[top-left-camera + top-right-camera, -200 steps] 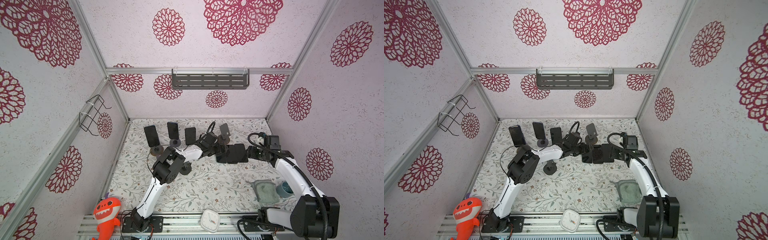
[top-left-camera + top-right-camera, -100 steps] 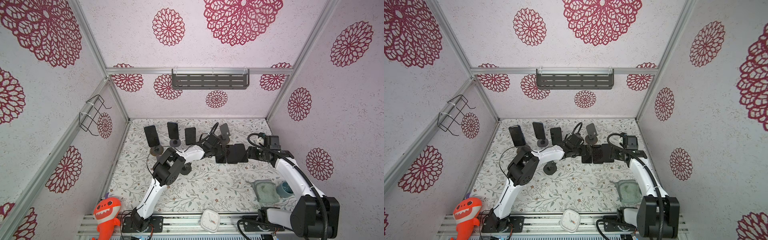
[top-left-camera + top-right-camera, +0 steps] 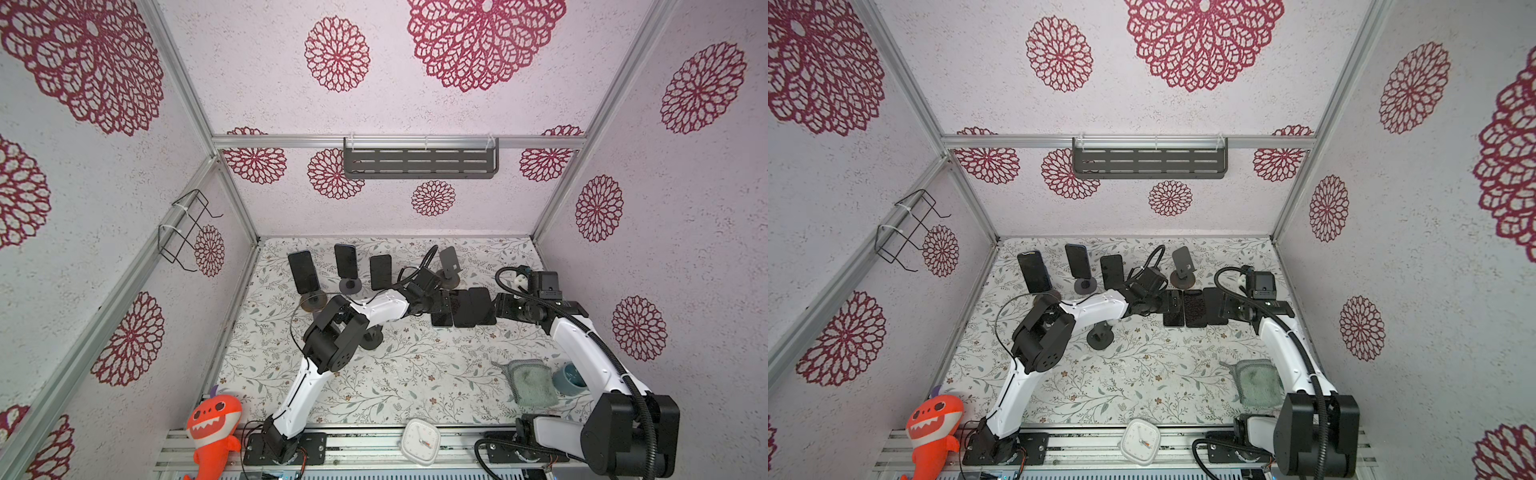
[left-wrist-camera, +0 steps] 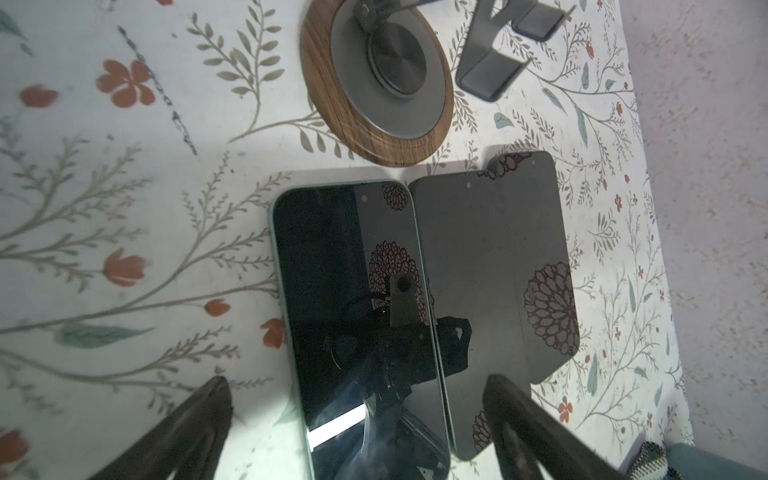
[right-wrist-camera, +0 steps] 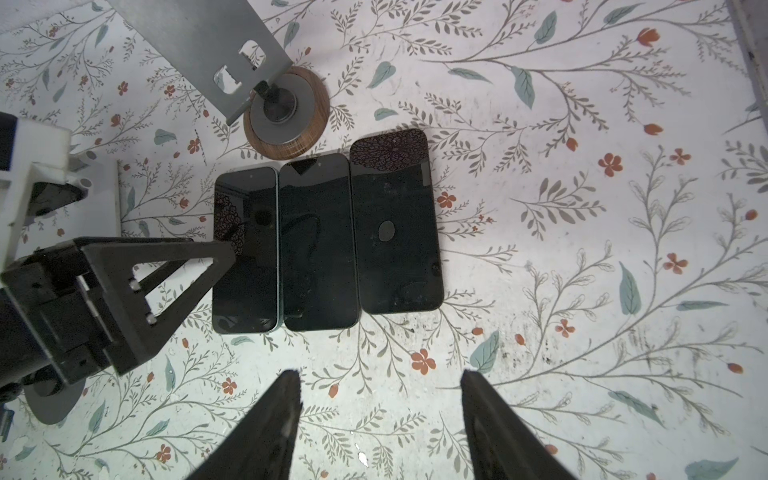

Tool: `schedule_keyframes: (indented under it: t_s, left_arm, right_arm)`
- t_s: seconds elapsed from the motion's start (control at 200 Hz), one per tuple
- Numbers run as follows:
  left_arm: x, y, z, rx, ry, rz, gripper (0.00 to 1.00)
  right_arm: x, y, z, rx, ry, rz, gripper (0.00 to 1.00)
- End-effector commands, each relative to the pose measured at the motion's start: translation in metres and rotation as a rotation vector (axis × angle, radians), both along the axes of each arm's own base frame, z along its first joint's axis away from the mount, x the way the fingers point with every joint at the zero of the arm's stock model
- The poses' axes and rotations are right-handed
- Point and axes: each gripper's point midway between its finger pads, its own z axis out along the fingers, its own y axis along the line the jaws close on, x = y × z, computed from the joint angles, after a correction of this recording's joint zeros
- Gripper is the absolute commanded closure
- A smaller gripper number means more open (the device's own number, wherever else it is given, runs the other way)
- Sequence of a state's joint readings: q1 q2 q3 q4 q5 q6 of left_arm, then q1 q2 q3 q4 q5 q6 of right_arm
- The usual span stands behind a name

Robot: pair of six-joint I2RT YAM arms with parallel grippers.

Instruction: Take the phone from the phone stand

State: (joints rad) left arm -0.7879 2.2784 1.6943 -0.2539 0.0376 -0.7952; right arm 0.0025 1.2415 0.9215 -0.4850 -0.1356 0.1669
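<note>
On the tabletop [image 5: 582,332], three phones [image 5: 318,245] lie flat in a row beside an empty stand [image 5: 286,112], seemingly parked clear. The left pincer [image 4: 355,386] gapes wide and the right pincer [image 5: 380,376] is half-open; both are empty.

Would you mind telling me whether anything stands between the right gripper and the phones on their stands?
Yes: the left gripper, open over the flat phones, lies between the right gripper and the propped phones.

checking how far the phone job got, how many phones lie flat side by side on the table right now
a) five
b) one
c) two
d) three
d, the right wrist view shows three flat phones lying side by side on the floral table.
</note>
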Motion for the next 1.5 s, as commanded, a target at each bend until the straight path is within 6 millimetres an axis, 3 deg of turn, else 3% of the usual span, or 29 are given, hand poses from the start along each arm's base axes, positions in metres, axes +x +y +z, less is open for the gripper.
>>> schedule_keyframes:
  t_s: [0.0,0.12,0.305,0.36,0.375,0.43,0.57,0.756,0.911,1.161,1.171,1.196,1.496]
  left_arm:
    - [-0.005,0.000,0.055,-0.010,-0.093,-0.025,0.02]
    - [-0.007,0.007,0.085,0.016,-0.169,-0.020,0.02]
    - [-0.004,0.035,0.132,0.097,-0.305,0.025,0.02]
    - [0.001,0.046,0.141,0.160,-0.338,0.037,0.02]
    - [0.000,0.052,0.161,0.155,-0.371,0.048,0.02]
    - [0.006,0.067,0.181,0.201,-0.418,0.081,0.02]
    - [0.023,0.106,0.206,0.265,-0.477,0.171,0.02]
    - [0.054,0.152,0.206,0.330,-0.505,0.295,0.02]
    - [0.071,0.174,0.197,0.385,-0.531,0.380,0.02]
    - [0.085,0.175,0.172,0.392,-0.525,0.401,0.02]
    - [0.087,0.174,0.157,0.414,-0.507,0.394,0.02]
    - [0.088,0.174,0.148,0.428,-0.499,0.394,0.02]
    - [0.089,0.179,0.121,0.430,-0.486,0.419,0.02]
  right_arm:
    - [-0.005,-0.001,0.009,-0.003,-0.019,0.003,0.35]
    - [-0.005,-0.001,0.010,0.001,-0.021,-0.003,0.35]
    - [-0.005,0.001,0.012,0.016,-0.027,-0.004,0.35]
    - [-0.004,0.001,0.013,0.017,-0.029,-0.006,0.35]
    - [-0.004,0.001,0.013,0.019,-0.028,-0.007,0.35]
    - [-0.004,0.001,0.014,0.021,-0.029,-0.010,0.35]
    - [-0.005,0.001,0.014,0.031,-0.031,-0.018,0.35]
    - [-0.007,0.002,0.017,0.035,-0.029,-0.015,0.35]
    - [-0.009,0.003,0.022,0.038,-0.028,-0.017,0.35]
    - [-0.013,0.000,0.027,0.013,-0.021,-0.012,0.35]
    - [-0.013,0.000,0.027,0.014,-0.021,-0.012,0.35]
    - [-0.013,0.000,0.027,0.014,-0.021,-0.012,0.35]
    - [-0.015,0.000,0.025,0.013,-0.017,-0.013,0.35]
